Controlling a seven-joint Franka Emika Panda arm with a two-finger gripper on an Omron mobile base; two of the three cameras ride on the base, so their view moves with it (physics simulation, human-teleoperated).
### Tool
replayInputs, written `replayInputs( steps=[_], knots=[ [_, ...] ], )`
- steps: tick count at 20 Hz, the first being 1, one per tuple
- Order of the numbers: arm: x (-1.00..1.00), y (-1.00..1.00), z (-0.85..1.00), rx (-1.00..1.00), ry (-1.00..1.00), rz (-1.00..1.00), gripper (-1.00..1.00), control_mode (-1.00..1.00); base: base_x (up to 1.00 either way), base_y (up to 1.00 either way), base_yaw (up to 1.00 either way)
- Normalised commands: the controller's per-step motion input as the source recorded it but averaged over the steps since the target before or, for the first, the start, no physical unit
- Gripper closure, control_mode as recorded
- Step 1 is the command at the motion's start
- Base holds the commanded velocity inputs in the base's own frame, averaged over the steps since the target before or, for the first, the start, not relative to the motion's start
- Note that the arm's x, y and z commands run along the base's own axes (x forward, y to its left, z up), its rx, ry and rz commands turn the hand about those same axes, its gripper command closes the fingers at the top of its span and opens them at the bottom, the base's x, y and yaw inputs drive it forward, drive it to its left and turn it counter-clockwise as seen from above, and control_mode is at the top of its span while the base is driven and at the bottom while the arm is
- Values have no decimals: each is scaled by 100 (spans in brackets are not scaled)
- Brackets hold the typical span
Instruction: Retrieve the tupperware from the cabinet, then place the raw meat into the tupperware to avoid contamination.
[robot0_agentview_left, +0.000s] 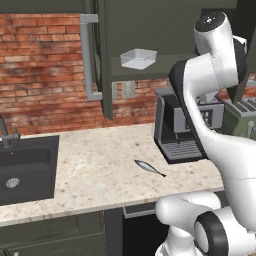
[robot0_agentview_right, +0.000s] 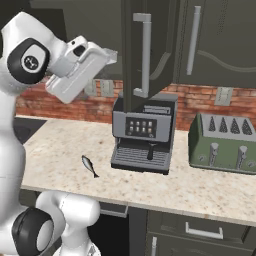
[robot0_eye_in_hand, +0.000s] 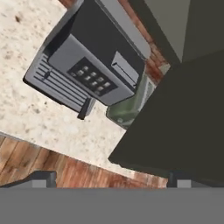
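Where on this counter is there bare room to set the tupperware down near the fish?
Widest free patch: the counter between the sink and the fish. A narrower strip runs along the front edge. It is crowded to the right, around the coffee machine and toaster.

My counter (robot0_agentview_left: 95, 170) of speckled beige stone runs across the middle of the left base view. The fish (robot0_agentview_left: 149, 167) lies flat on it at centre, just left of my coffee machine (robot0_agentview_left: 179, 131). The green toaster (robot0_agentview_right: 224, 142) stands at the right of the right base view. The cabinet shelf (robot0_agentview_left: 150, 73) at upper centre carries the tupperware (robot0_agentview_left: 138, 58).
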Motion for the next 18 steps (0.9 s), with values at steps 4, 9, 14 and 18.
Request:
replayInputs(
  steps=[4,9,14,18],
  knots=[
    [79,-19,0,-26,22,5,-100,-100,0,0,0],
    [54,-36,6,-26,20,1,-100,-100,0,0,0],
    [38,-44,4,-25,18,0,-100,-100,0,0,0],
    [2,-57,0,-16,8,-4,-100,-100,0,0,0]
  ],
)
